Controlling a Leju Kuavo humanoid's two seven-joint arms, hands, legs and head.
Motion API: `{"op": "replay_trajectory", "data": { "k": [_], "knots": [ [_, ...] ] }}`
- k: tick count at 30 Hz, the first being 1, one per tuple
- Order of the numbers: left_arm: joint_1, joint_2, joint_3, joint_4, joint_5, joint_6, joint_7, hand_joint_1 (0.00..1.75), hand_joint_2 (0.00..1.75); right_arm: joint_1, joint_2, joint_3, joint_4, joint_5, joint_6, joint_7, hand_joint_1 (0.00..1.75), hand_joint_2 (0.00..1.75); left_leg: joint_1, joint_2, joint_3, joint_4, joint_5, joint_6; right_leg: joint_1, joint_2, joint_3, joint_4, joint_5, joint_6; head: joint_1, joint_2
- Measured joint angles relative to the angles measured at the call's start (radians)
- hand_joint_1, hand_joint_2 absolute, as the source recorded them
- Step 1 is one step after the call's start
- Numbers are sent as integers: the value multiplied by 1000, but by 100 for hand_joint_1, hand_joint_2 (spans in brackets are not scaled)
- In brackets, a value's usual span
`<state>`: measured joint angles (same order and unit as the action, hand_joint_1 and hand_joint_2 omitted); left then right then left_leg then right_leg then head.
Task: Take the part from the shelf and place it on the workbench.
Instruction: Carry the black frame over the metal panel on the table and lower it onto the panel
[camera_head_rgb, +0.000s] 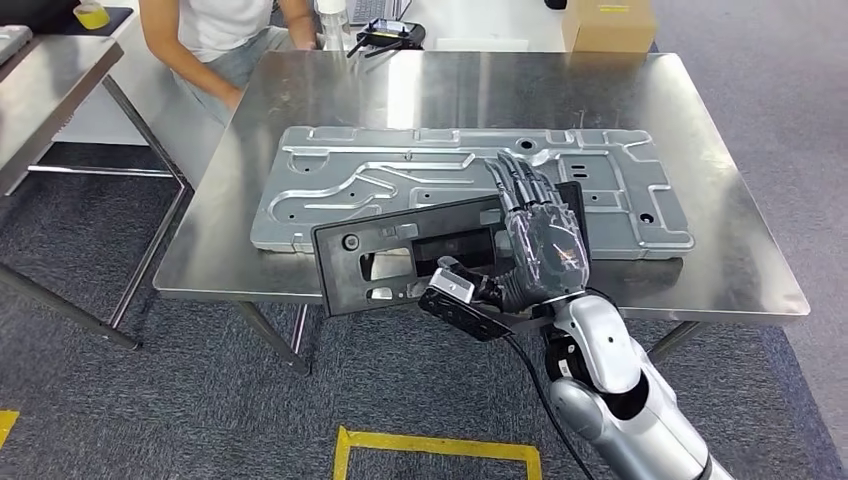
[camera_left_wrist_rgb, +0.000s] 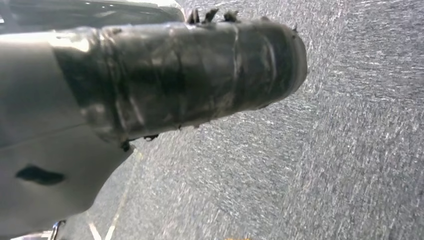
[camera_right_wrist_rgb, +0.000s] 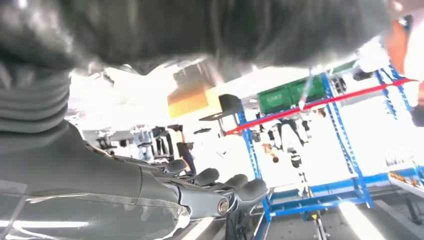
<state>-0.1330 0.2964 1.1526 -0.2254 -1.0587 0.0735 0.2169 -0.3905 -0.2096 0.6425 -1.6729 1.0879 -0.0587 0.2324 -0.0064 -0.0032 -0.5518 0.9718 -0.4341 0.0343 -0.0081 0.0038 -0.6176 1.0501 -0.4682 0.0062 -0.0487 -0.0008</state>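
The right hand (camera_head_rgb: 540, 245) holds a flat black plastic panel (camera_head_rgb: 400, 255) by its right end, over the near edge of the steel workbench (camera_head_rgb: 720, 200). The fingers (camera_head_rgb: 520, 185) lie stretched out side by side over the top of the panel, pointing toward the far edge, while the rest of the hand lies over the panel's end from above. The panel is tilted, its left end sticking out past the near edge of the workbench over the grey carpet, and its far long side overlapping a large stamped metal plate (camera_head_rgb: 330, 190). That plate lies flat across the middle of the workbench, running lengthwise from left to right. In the right wrist view the fingers (camera_right_wrist_rgb: 235, 187) lie close together, with blurred blue racks behind them. The left hand (camera_left_wrist_rgb: 175, 75) hangs over the carpet; its taped thumb shows, but whether its fingers are spread or closed cannot be told. A person (camera_head_rgb: 225, 30) sits past the far left corner of the workbench, and a cardboard box (camera_head_rgb: 608, 22) stands beyond the far edge.
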Motion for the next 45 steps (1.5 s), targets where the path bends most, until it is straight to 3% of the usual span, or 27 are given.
{"op": "replay_trajectory", "data": {
  "k": [3,4,5,7,9,11,13,14,15,18,19,20,21,24,25,26,30,32,34,36,37,38,39,41,42,45],
  "knots": [
    [-2,-1,-6,-3,-6,19,-10,0,0,33,5,-14,-22,-13,-1,-1,0,175,5,5,-25,4,10,4,-4,0,-51,170,-118,12,5,0],
    [-1,-1,-9,-5,-9,27,-15,0,0,51,6,-20,-32,-16,-1,0,0,175,6,7,-38,15,12,3,-7,0,-58,217,-133,17,5,0],
    [-1,-1,-13,-7,-11,32,-19,0,0,70,7,-26,-42,-18,-1,1,0,175,7,7,-52,26,14,1,-11,-1,-52,234,-129,22,5,0],
    [-1,-1,-19,-10,-14,37,-26,0,0,101,7,-39,-66,-19,-1,7,0,175,11,9,-81,52,18,-5,-19,-2,5,169,-83,31,5,0],
    [0,1,-21,-16,-17,39,-33,0,0,133,7,-59,-95,-21,0,13,0,175,13,9,-107,75,25,-16,-19,-2,69,64,-68,32,5,0],
    [3,4,-23,-24,-17,43,-39,0,87,165,7,-80,-122,-25,3,18,0,175,13,7,-120,84,37,-31,-12,0,83,21,-71,21,3,0],
    [7,7,-25,-27,-13,43,-41,0,175,187,6,-96,-139,-34,7,21,0,175,15,6,-125,78,51,-45,-11,1,64,16,-49,3,1,0],
    [9,6,-25,-28,-10,41,-40,0,175,195,6,-101,-143,-42,11,22,0,175,17,6,-132,81,40,-51,-12,0,54,14,-36,-6,0,0],
    [11,5,-25,-28,-6,39,-38,0,175,203,6,-105,-146,-56,16,23,0,175,19,6,-141,98,9,-57,-13,-1,41,10,-21,-15,-1,0],
    [10,0,-25,-28,9,41,-25,0,175,223,6,-114,-146,-165,39,31,0,175,21,6,-173,241,-149,-65,-12,1,-9,4,18,-30,-6,0],
    [9,-1,-25,-28,14,45,-22,0,175,230,6,-116,-142,-228,44,37,0,175,22,6,-173,289,-177,-68,-11,3,-28,4,27,-33,-7,0],
    [8,-2,-25,-28,19,50,-19,0,175,238,6,-117,-134,-306,46,43,0,175,24,6,-158,312,-185,-70,-11,4,-47,4,35,-36,-7,0],
    [8,-3,-25,-28,22,54,-17,0,175,248,5,-118,-121,-397,43,47,0,175,26,6,-122,297,-179,-73,-11,6,-64,6,41,-38,-7,0],
    [6,-1,-25,-28,25,58,-13,0,175,284,-4,-124,-61,-650,3,28,0,175,36,4,55,99,-164,-85,-6,1,-97,27,66,-25,-8,0],
    [4,0,-25,-28,25,57,-12,0,175,292,-11,-125,-40,-695,-12,19,0,175,37,3,87,57,-168,-84,-2,-1,-99,33,69,-19,-5,0],
    [4,1,-25,-29,26,57,-12,0,175,296,-18,-126,-22,-723,-24,13,0,175,37,2,99,40,-172,-81,3,-3,-98,35,73,-15,0,0],
    [9,8,-25,-29,36,54,-7,0,175,320,-35,-133,62,-792,-66,25,0,175,33,2,102,35,-142,-46,-3,-2,-81,2,109,11,9,0],
    [8,10,-25,-30,44,47,-3,0,175,330,-40,-139,163,-792,-103,-24,0,87,38,3,109,5,-111,-34,-1,-1,-87,10,93,19,13,0],
    [9,11,-25,-30,48,35,-2,0,175,334,-41,-145,288,-796,-126,-100,0,0,38,6,104,-9,-92,-26,-3,0,-120,95,32,25,16,0],
    [10,11,-25,-30,49,4,-7,0,87,335,-32,-160,436,-863,-68,-146,0,0,37,7,93,-6,-87,-23,-6,0,-153,201,-14,32,17,0],
    [11,10,-25,-29,49,-15,-14,0,44,339,-20,-175,531,-922,-20,-165,0,0,37,6,90,-3,-87,-24,-9,-1,-152,219,-14,35,17,0],
    [11,10,-25,-28,49,-30,-22,0,0,348,-6,-191,625,-985,19,-186,0,0,39,3,88,0,-88,-25,-14,-1,-133,200,2,39,17,0],
    [12,9,-25,-28,50,-40,-30,0,0,360,7,-210,710,-1044,43,-205,0,0,41,-1,86,6,-92,-29,-20,-3,-99,148,25,43,18,0],
    [16,11,-25,-27,50,-48,-44,0,0,380,33,-249,844,-1145,59,-217,0,0,42,-8,73,22,-102,-42,-24,-4,-38,48,43,45,19,0],
    [18,13,-25,-26,50,-50,-48,0,0,382,48,-271,897,-1184,62,-215,0,0,40,-9,66,30,-107,-50,-24,-3,-25,25,43,41,20,0],
    [13,16,-25,-24,55,-56,-49,0,0,376,94,-336,1031,-1270,87,-220,0,0,37,-7,57,41,-113,-65,-20,2,-31,27,32,16,19,0]
  ]
}}
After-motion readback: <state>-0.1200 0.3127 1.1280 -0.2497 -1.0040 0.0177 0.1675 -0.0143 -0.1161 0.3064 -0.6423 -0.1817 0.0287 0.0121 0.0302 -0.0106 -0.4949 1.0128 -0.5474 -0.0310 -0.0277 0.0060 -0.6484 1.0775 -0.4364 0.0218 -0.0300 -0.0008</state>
